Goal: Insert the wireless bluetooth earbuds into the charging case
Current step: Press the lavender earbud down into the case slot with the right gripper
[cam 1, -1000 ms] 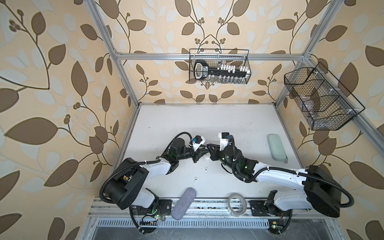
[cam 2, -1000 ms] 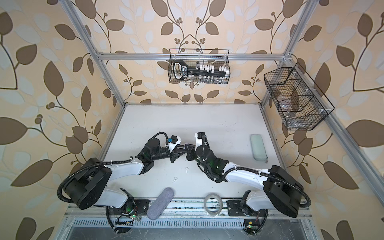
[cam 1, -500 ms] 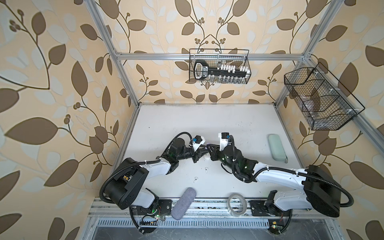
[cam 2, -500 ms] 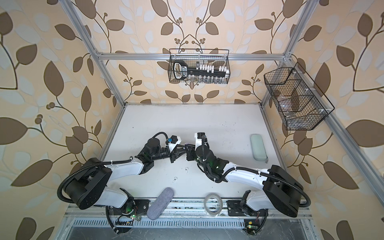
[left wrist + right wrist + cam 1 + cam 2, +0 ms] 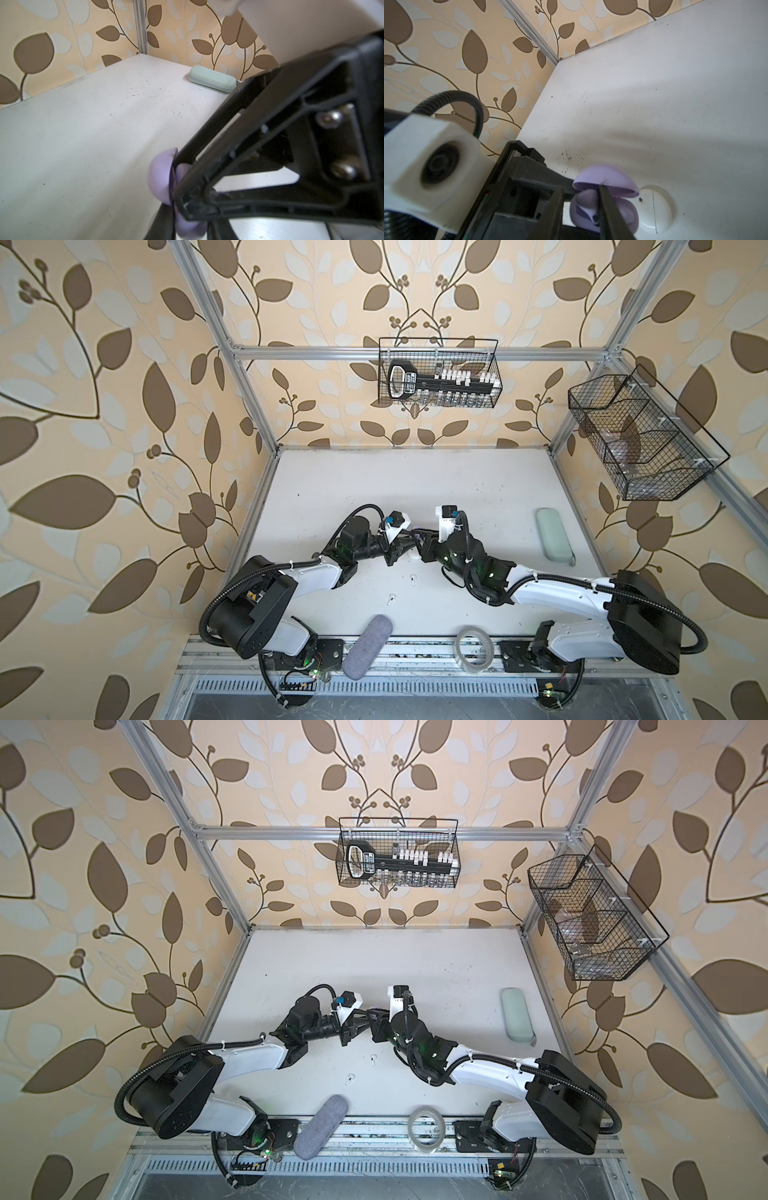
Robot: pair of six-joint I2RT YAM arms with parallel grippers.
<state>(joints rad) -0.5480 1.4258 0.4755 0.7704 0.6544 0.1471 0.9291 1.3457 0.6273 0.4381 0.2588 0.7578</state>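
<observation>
Meeting over scuffed white table (image 5: pixel 415 489), left fingers (image 5: pixel 556 178) grip lilac case (image 5: pixel 608 178); right fingers (image 5: pixel 606 214) parted.

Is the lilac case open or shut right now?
Open. In the right wrist view the lid of the lilac case stands raised above its base, an earbud inside.

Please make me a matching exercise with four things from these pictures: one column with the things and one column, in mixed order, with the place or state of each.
Things:
1. lilac case
2. white round case
3. green long case
4. roll of tape

Places or states:
a. on the front rail
b. lid shut, right beside the lilac case
c. lid open
d. alone near the right edge of the table in both top views

Pairs: 1-c, 2-b, 3-d, 4-a
</observation>
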